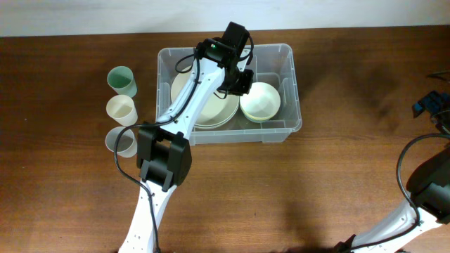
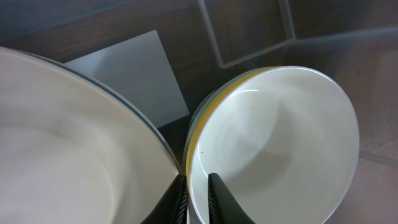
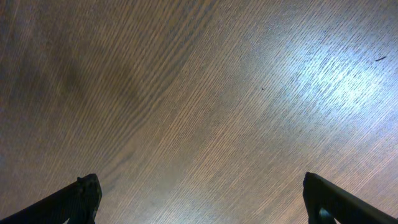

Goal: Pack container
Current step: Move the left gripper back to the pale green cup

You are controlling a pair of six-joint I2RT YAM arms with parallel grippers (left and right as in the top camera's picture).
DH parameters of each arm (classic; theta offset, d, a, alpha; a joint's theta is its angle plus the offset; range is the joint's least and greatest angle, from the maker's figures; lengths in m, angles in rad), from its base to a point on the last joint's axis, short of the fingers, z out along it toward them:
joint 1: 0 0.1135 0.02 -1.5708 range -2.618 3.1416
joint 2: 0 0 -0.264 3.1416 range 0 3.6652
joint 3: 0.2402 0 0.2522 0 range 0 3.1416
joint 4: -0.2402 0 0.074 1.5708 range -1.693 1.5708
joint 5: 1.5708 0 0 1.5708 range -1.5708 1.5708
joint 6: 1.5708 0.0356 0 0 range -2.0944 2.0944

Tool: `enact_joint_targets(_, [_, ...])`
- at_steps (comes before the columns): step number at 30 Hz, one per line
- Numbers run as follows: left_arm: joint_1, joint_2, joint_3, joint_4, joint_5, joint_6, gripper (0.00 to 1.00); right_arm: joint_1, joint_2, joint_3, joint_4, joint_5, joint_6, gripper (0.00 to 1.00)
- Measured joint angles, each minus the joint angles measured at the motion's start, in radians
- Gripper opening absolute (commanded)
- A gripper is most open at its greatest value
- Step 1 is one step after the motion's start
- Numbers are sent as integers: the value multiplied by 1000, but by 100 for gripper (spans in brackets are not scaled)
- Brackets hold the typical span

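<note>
Currently, at release: your narrow left fingers (image 2: 216, 200) straddle the rim of the round white bowl (image 2: 273, 137) in the clear plastic container (image 1: 296, 91); spread, lift out.

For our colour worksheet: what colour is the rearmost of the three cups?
The cup is pale green; best seen overhead.
</note>
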Motion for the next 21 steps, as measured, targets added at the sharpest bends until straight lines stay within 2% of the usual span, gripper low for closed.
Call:
enact_joint_targets(9, [3, 0, 11, 1, -9, -3, 41, 0, 0, 0, 0, 0, 0, 99])
enact_joint_targets(14, [29, 5, 165, -75, -37, 10, 53, 0, 0, 0, 0, 0, 0, 99])
enact_joint_targets(15, [37, 5, 214, -95, -51, 14, 58, 0, 0, 0, 0, 0, 0, 99])
enact_joint_targets(18, [70, 5, 395, -168, -138, 35, 96, 0, 0, 0, 0, 0, 0, 99])
enact_joint_targets(21, [106, 5, 563, -250, -253, 32, 99, 0, 0, 0, 0, 0, 0, 99])
